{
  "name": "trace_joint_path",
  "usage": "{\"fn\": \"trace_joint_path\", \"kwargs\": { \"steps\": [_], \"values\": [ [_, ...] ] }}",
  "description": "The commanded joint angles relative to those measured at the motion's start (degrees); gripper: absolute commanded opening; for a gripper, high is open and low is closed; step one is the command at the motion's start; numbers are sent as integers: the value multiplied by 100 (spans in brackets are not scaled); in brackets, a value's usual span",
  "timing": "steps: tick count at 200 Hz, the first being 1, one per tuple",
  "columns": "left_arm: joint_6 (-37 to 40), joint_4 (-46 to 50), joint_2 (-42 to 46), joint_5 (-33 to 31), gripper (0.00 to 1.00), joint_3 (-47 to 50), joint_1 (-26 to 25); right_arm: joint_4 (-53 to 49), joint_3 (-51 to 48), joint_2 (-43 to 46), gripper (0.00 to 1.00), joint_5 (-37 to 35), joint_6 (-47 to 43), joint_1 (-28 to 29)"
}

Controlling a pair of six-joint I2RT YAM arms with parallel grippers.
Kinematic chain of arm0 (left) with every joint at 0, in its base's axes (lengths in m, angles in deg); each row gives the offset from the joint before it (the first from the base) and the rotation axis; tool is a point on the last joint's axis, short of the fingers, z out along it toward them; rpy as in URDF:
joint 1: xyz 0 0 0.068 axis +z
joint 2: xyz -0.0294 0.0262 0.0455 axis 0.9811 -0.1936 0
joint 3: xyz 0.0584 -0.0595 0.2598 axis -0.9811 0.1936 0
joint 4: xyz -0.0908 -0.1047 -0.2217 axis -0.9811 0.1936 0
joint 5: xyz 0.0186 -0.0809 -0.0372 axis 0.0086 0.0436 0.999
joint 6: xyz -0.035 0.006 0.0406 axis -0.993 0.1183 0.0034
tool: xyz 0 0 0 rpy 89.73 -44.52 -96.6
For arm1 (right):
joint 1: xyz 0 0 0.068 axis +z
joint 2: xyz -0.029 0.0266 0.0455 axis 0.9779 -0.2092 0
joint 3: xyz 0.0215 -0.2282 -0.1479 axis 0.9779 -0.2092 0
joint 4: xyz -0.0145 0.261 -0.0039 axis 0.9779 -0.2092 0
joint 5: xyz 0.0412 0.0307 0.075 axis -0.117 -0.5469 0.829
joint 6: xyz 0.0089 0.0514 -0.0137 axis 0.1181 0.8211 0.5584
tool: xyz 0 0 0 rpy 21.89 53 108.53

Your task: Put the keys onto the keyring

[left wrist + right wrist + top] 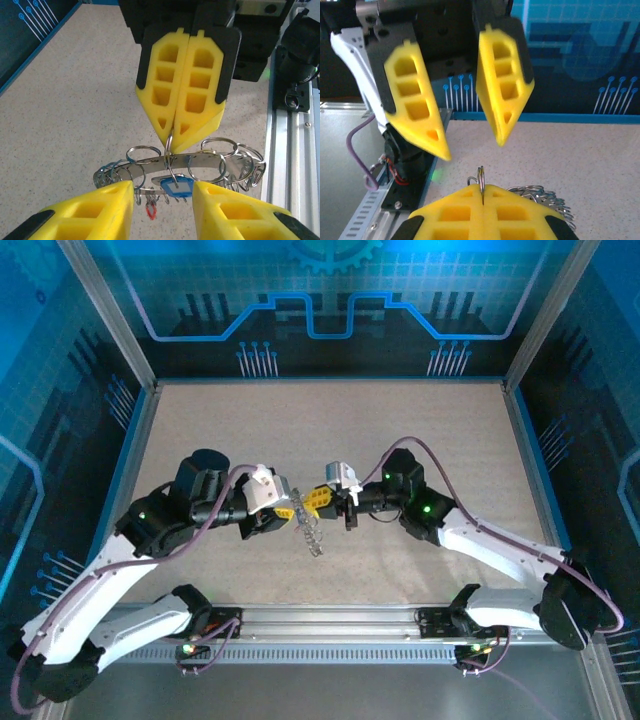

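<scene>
— Left wrist view: where is the keyring (150,161), and what has hold of it?
— It looks lifted off the table (65,110), hanging between the arms. The right gripper (172,142) has its fingers pressed together on a small split ring (169,150) looped round the band. The left gripper (163,189) stands spread just beneath, gripping nothing.
— And the keys?
— The blue key (176,185) hangs from that pinched loop. The red key (151,212) dangles lower; from what, I cannot tell.
— How will it handle?
— Light, I judge, but loose. It is a thin, stiff, glossy metal band fringed with many wire loops that will swing. Smooth metal may slip or twist between the yellow fingers.
— Where to grip?
— Across the flat band, beside the blue key, not on a free loop. The keys are tiny, so take them by the coloured head.
</scene>
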Motion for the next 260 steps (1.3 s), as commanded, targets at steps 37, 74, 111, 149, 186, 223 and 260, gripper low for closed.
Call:
{"fn": "trace_joint_path", "kwargs": {
  "steps": [37,74,111,149,186,223,260],
  "values": [
    [-697,-1344,95,279,37,404,-7,1329,-278,220,0,-582,548,52],
    [-582,-1472,138,-9,36,425,-9,1300,-278,242,0,-573,517,103],
    [-502,-1374,116,166,12,389,-9,1312,-278,255,0,-511,520,117],
    [-408,-1164,6,184,22,313,-5,1317,-306,298,0,-580,498,116],
    [-378,-1151,-117,235,32,329,-9,1433,-363,344,0,-657,434,126],
    [-209,-1028,-245,301,9,225,-9,1255,-289,334,0,-540,277,141],
    [53,-999,-176,290,0,134,-9,855,-236,342,0,-549,-4,146]
  ]
}}
